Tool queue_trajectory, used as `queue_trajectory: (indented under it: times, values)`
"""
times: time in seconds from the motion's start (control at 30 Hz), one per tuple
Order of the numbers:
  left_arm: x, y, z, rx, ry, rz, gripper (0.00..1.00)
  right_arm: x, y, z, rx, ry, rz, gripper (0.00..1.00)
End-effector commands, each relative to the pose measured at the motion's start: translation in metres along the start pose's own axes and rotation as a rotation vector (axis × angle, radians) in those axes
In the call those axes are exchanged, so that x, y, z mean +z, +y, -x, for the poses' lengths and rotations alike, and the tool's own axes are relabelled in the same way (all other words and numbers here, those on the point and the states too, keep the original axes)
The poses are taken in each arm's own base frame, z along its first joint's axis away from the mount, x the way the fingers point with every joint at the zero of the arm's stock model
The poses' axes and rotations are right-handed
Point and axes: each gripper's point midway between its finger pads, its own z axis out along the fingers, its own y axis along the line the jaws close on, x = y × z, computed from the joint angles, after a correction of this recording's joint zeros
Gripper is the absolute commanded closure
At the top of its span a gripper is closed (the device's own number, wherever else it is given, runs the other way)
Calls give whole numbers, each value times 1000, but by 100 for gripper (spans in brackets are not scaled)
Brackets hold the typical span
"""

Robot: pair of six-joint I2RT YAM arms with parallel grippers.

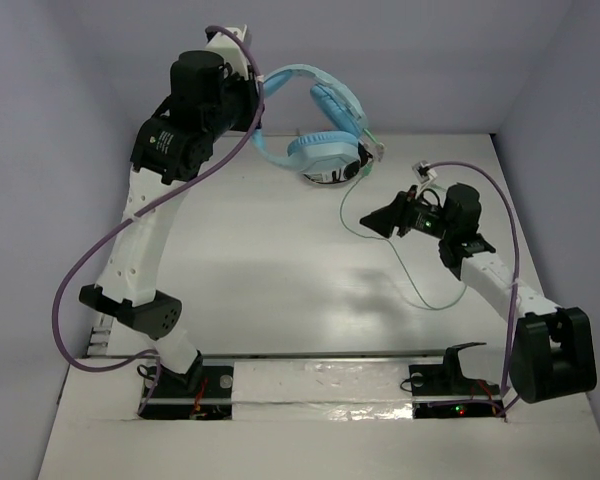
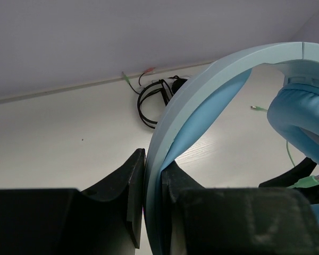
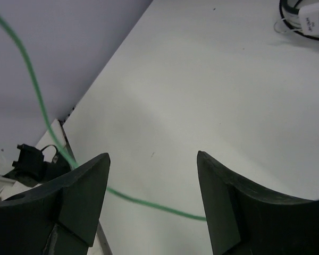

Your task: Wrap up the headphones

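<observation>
Light blue headphones [image 1: 315, 120] were held up at the far side of the counter [image 1: 280, 280], their headband pinched between the jaws of the left gripper [image 2: 151, 175]. Right of centre, the right gripper [image 3: 151, 180] hovered with jaws spread. The thin green cable [image 3: 37, 101] trailed loose past one finger, ungripped.

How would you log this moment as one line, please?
left hand: shut on headphones at headband | right hand: open over cable | cable: trailing loose
</observation>
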Motion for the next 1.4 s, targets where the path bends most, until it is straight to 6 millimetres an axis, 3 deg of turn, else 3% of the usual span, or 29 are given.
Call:
queue_trajectory:
  times: [0.0,0.07,0.17,0.27,0.4,0.63,0.67,0.77,0.8,1.0,1.1,1.27,1.33,1.37]
  values:
    - [-25,-9,47,-75,-162,-64,100,-2,24,-3,-41,-14,113,28]
    - [-20,-8,46,-79,-154,-74,100,-7,36,0,-51,-37,149,29]
    - [-18,-11,45,-87,-155,-90,100,-8,38,-6,-45,-42,150,27]
    - [-23,-13,51,-96,-172,-111,100,-4,24,-9,-30,-35,90,19]
    - [-26,-8,56,-101,-185,-110,100,-7,24,-12,-28,-52,67,16]
    - [-35,-13,68,-122,-215,-162,100,-17,-6,-10,15,-106,-151,18]
    - [-37,-13,70,-126,-220,-165,100,-19,-19,-5,45,-145,-243,19]
    - [-40,-11,73,-143,-235,-165,100,-27,-25,-9,52,-156,-326,18]
    - [-35,-11,66,-148,-219,-166,100,-28,-27,-8,51,-158,-341,18]
    - [-59,-12,98,-156,-303,-187,100,-23,-39,-28,105,-106,-384,20]
    - [-64,-15,102,-164,-311,-217,100,-22,-49,-33,115,-78,-436,20]
    - [-68,-5,106,-166,-329,-193,100,-24,-46,-37,145,-82,-431,22]
    - [-67,4,107,-165,-339,-168,100,-29,-41,-45,184,-94,-420,28]
    - [-66,5,107,-165,-339,-163,100,-30,-32,-35,187,-127,-391,28]
